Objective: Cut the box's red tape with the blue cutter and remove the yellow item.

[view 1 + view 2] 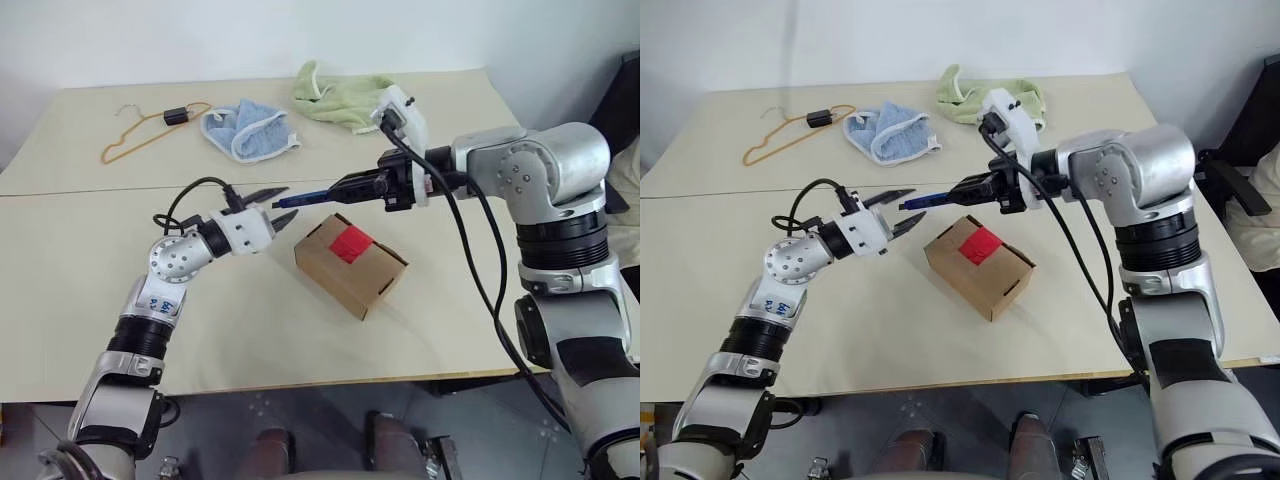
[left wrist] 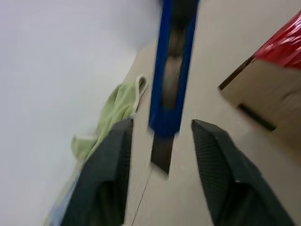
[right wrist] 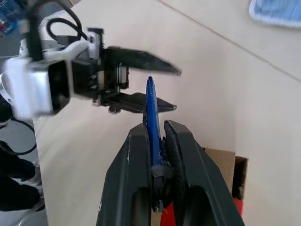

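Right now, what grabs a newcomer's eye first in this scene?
The blue cutter, held level above the table between the two arms: the right gripper has its jaws shut on it, while the left gripper has open jaws either side of its tip. Just below sits the box, closed, its red tape uncut. At the far edge lie an orange hanger, a blue cloth and a green cloth.
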`<state>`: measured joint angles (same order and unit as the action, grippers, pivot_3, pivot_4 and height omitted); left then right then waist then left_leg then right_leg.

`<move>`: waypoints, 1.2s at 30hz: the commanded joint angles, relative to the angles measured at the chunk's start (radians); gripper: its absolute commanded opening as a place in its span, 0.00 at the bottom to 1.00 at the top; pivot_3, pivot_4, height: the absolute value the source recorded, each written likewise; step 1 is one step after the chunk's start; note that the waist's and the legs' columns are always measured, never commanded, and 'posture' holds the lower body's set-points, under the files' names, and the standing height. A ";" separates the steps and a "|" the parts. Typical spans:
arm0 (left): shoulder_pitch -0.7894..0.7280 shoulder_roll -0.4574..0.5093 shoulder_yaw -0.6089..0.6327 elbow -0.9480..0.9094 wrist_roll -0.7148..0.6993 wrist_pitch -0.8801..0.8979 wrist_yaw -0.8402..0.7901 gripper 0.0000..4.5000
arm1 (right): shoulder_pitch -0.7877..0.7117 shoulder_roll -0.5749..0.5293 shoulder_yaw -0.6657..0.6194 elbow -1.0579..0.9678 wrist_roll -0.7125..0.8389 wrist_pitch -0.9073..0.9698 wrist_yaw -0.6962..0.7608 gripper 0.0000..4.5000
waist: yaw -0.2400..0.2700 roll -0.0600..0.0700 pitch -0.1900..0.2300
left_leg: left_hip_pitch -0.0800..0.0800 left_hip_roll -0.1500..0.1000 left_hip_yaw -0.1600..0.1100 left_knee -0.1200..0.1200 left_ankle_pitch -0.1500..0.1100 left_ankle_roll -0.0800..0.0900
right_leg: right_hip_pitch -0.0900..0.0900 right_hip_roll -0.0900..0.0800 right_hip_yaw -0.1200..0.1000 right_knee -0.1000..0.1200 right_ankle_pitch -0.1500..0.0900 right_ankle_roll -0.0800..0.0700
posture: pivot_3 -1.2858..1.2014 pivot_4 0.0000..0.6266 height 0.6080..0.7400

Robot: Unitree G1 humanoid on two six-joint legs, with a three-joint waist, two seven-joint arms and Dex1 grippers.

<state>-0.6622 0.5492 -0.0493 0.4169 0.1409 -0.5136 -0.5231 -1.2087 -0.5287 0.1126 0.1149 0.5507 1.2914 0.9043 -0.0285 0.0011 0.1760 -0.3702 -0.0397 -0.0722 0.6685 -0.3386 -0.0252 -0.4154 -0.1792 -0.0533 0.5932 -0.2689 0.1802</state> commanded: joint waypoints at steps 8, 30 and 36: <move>-0.040 0.136 0.128 0.081 -0.191 0.208 -0.154 1.00 | 0.022 -0.098 -0.126 -0.136 0.048 0.067 -0.074 0.03 | 0.002 0.000 0.000 | 0.000 0.000 0.000 0.000 0.000 0.000 | 0.000 0.000 0.000 0.000 0.000 0.000 | 0.52 0.24 1.00; -0.092 -0.095 -0.076 -0.275 -0.398 0.834 -0.440 0.80 | 0.267 -0.229 -0.310 -0.464 0.133 0.268 -0.251 0.03 | 0.005 -0.001 0.001 | -0.001 -0.001 0.001 0.010 -0.001 0.002 | 0.002 -0.001 0.002 0.005 0.001 0.001 | 0.52 0.24 1.00; -0.120 -0.099 -0.112 -0.234 -0.382 0.897 -0.470 0.36 | 0.274 -0.219 -0.263 -0.483 0.134 0.236 -0.269 0.03 | 0.010 -0.002 0.001 | -0.002 -0.001 0.001 0.012 -0.002 0.003 | 0.002 -0.001 0.002 0.004 0.001 0.001 | 0.52 0.24 1.00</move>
<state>-0.7583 0.4505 -0.1652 0.1867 -0.2415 0.3766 -0.9902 -0.9217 -0.7472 -0.1502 -0.3349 0.6728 1.5480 0.6411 -0.0180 -0.0006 0.1769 -0.3717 -0.0410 -0.0713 0.6805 -0.3403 -0.0220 -0.4131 -0.1800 -0.0512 0.5973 -0.2675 0.1815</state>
